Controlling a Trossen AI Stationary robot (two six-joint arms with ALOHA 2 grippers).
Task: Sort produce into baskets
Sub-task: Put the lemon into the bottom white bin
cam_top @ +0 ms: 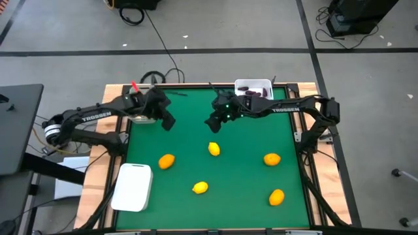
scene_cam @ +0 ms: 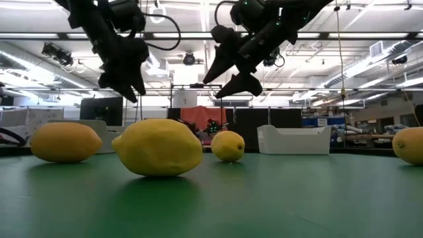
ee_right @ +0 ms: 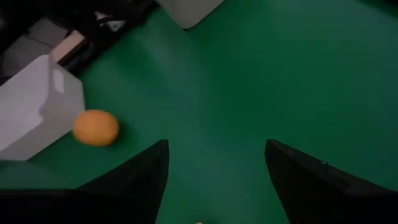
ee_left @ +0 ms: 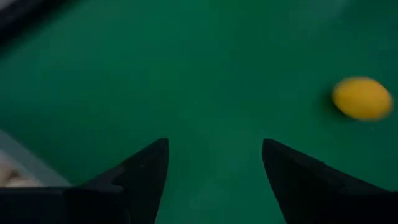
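Observation:
Several citrus fruits lie on the green table: an orange one (cam_top: 166, 160), a yellow one (cam_top: 213, 149), a yellow one (cam_top: 200, 188), and two orange ones (cam_top: 272, 158) (cam_top: 276, 196). A basket (cam_top: 253, 88) at the far edge holds dark purple pieces. A white basket (cam_top: 132, 186) sits at the near left. My left gripper (cam_top: 168, 123) hangs open above the table's far left, holding nothing. My right gripper (cam_top: 212, 124) hangs open over the far middle, just beyond the yellow fruit (ee_left: 362, 98), also holding nothing. The right wrist view shows the orange fruit (ee_right: 95, 127) beside the white basket (ee_right: 37, 112).
A third basket (ee_right: 189, 9) stands at the table's far left, partly under my left arm. Bare green surface lies between the fruits and under both grippers. A wooden frame (cam_top: 98, 170) borders the table.

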